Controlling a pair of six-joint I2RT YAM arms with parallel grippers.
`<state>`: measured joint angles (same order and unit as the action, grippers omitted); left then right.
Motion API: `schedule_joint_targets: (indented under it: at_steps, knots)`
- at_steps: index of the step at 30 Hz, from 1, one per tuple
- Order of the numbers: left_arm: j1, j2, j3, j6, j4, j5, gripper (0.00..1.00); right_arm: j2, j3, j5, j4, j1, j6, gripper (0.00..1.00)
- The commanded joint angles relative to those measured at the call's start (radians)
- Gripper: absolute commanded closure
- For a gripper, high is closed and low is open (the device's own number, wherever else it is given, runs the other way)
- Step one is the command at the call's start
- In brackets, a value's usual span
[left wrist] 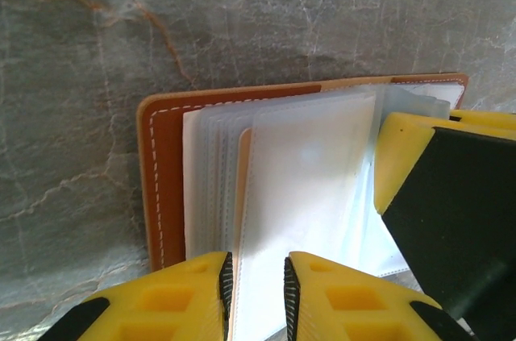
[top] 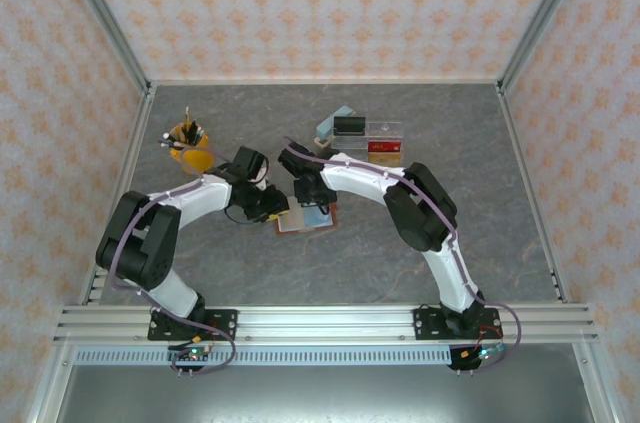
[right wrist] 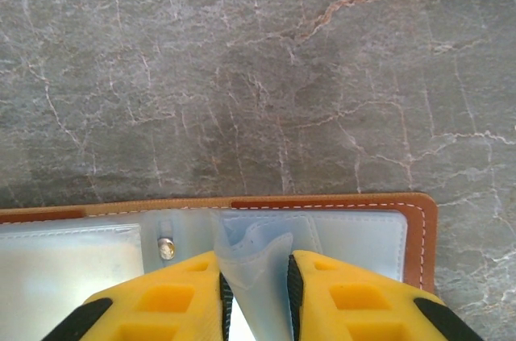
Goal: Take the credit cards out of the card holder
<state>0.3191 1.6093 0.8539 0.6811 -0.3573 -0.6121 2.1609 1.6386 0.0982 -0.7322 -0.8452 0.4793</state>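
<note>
Near the left edge of the table point(top: 470, 243), towards its far side, an orange cup point(top: 188, 150) with pens in it is seen. To its right, about the middle of the table, the left tool point(top: 274, 206) is lowered onto the card holder point(top: 308, 223), which lies open and flat with its brown leather cover underneath. In the left wrist view the left tool point(left wrist: 256, 272) is part open over a cloudy clear sleeve of the card holder point(left wrist: 153, 188). The sleeve is seen between the two yellow fingers. A thin tan edge is seen inside the sleeves, but it cannot be told whether it is a card.

Just to the right, the right tool point(top: 318, 193) is placed on the same card holder, touching it. In the right wrist view the right tool point(right wrist: 256, 272) is closed on a folded clear sleeve, beside a small metal stud point(right wrist: 166, 248), and the stitched cover of the card holder point(right wrist: 419, 232) is seen.

Further right, near the far edge, a light blue block point(top: 335, 123) and a clear organiser point(top: 385, 130) are standing, well apart from the card holder.
</note>
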Motion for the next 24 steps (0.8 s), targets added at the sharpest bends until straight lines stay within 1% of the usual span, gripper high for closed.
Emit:
schedule_joint_targets:
  at_steps: [1,5,8,11,18,20,24]
  knots:
    - [0.006,0.015,0.031,-0.015,0.029,-0.024,0.73,0.043,-0.055,0.033,-0.012,0.001,0.015,0.73]
    - [0.006,0.033,0.033,-0.018,0.029,-0.019,0.74,0.042,-0.059,0.033,-0.012,0.003,0.015,0.73]
    - [0.006,0.046,0.034,-0.017,0.026,-0.011,0.72,0.041,-0.062,0.033,-0.012,0.004,0.015,0.73]
    - [0.006,0.053,0.039,-0.023,0.004,0.02,0.7,0.04,-0.064,0.031,-0.012,0.003,0.016,0.73]
    - [0.006,0.043,0.041,-0.032,-0.024,0.063,0.69,0.041,-0.068,0.028,-0.012,0.003,0.017,0.73]
    - [0.006,0.027,0.048,-0.04,-0.052,0.101,0.7,0.04,-0.069,0.029,-0.014,0.003,0.017,0.73]
    - [0.007,0.013,0.049,-0.046,-0.054,0.101,0.71,0.039,-0.07,0.028,-0.014,0.003,0.015,0.73]
